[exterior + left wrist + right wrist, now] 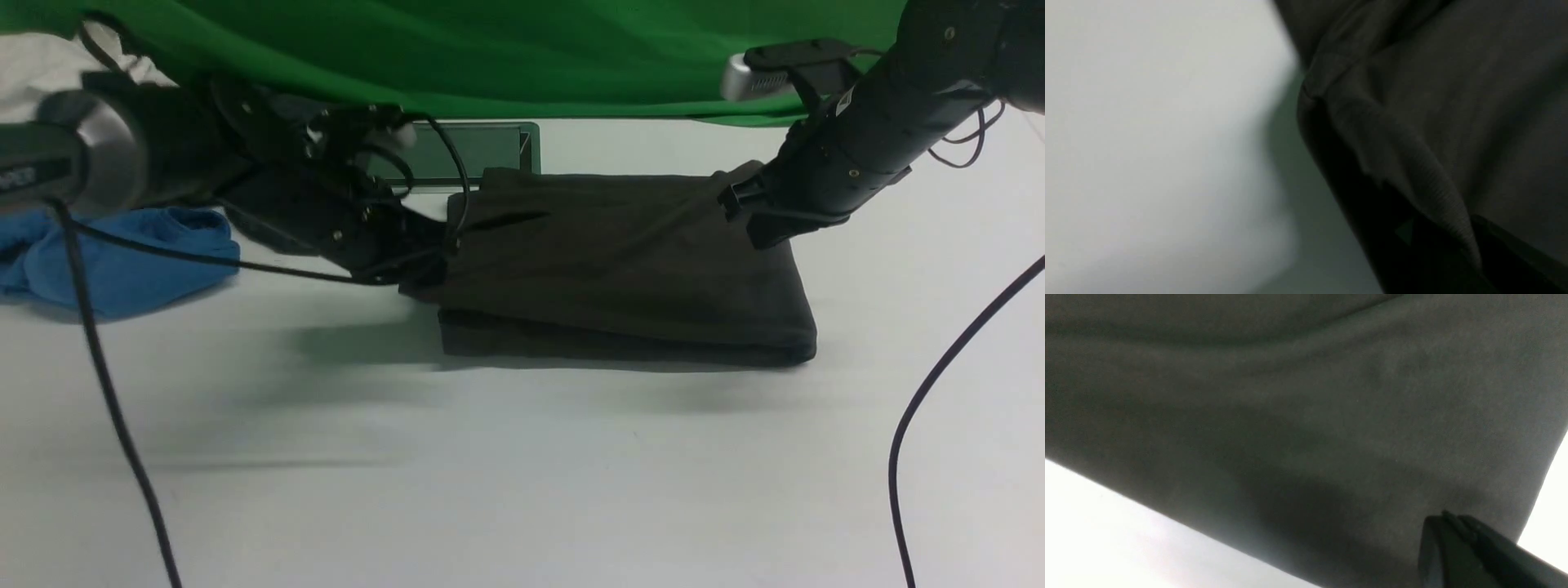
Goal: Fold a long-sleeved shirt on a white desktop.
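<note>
The long-sleeved shirt (620,269) lies as a brownish-black folded block in the middle of the white desktop (522,474). Its upper layer is raised at the left edge and the back right corner. My left gripper (437,245) is at the shirt's left edge; in the left wrist view the left gripper (1474,253) is shut on a ribbed strip (1425,179) of the fabric. My right gripper (739,204) meets the shirt's back right corner. The right wrist view shows the right gripper (1443,516) with jaws together, tips in the shirt (1290,416). The neck label and chest print are hidden.
A bright blue garment (122,261) lies at the left, under my left arm. The green cloth (490,49) hangs along the back, with a flat dark panel (482,147) below it. Black cables (939,392) trail over the desktop at right and left (114,408).
</note>
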